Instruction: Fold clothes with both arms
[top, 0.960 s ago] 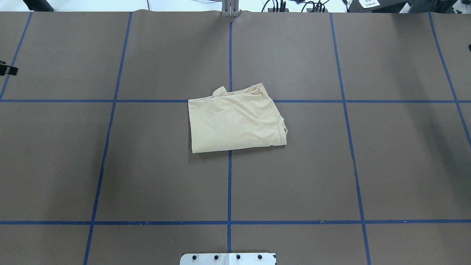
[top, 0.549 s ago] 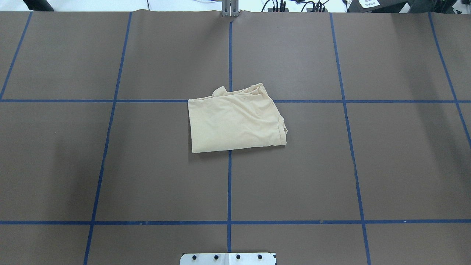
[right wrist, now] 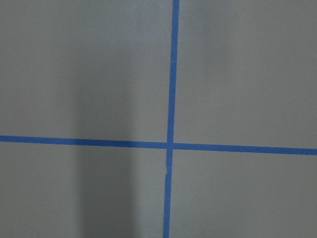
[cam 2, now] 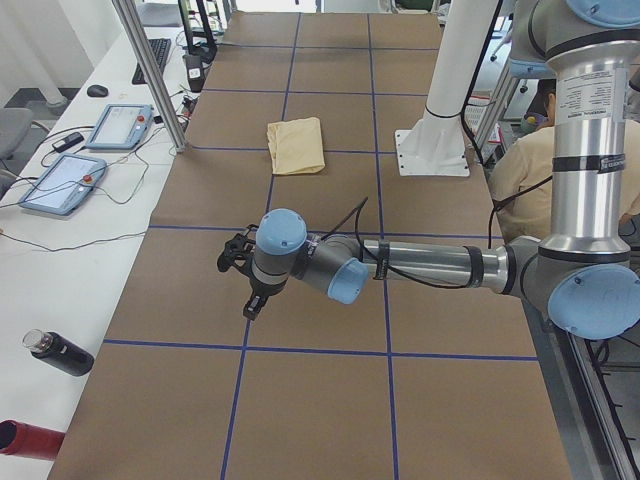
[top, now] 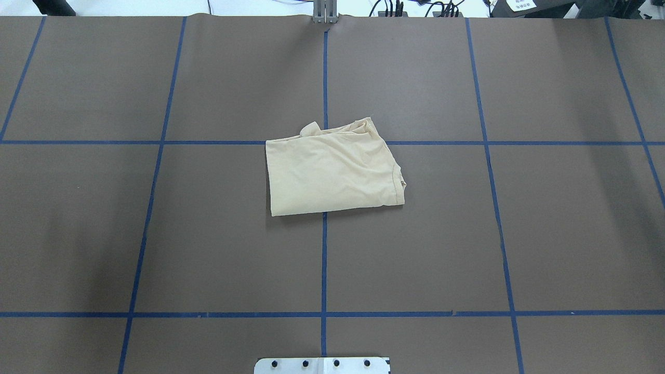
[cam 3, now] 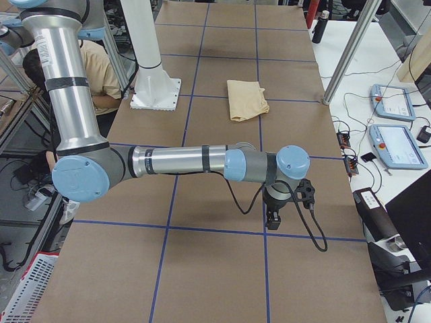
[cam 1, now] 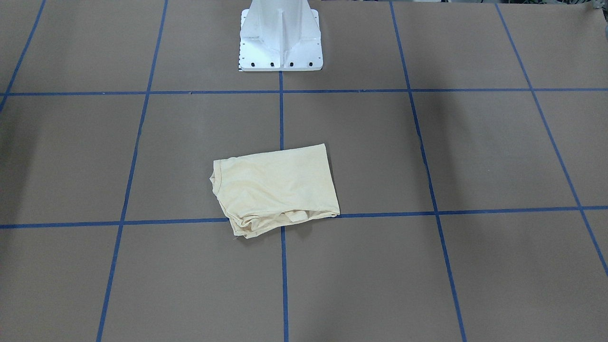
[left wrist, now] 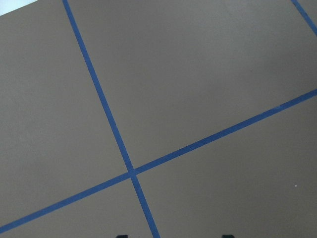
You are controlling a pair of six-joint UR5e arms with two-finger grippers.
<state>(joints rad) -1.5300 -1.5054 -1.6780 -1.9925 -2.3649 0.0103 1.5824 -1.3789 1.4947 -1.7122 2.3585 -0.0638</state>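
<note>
The pale cream-yellow shirt (top: 332,169) lies folded into a small rectangle at the table's middle, plain side up, with bunched edges on its far side. It also shows in the front view (cam 1: 273,187) and both side views (cam 2: 296,146) (cam 3: 246,99). My left gripper (cam 2: 247,305) hangs over bare table far to the shirt's left. In the left wrist view only its two fingertips (left wrist: 121,236) show, wide apart and empty. My right gripper (cam 3: 273,219) hangs over bare table far to the shirt's right. I cannot tell if it is open or shut.
Brown table cover (top: 208,234) carries a blue tape grid. The white pedestal base (cam 1: 280,42) stands at the robot's side. Tablets (cam 2: 60,180) and bottles (cam 2: 55,352) lie on the white bench beyond the far edge. A seated person (cam 2: 525,170) is behind the robot.
The left gripper's black tip, at the overhead view's left edge one second ago, has left that view. The shirt has not moved.
</note>
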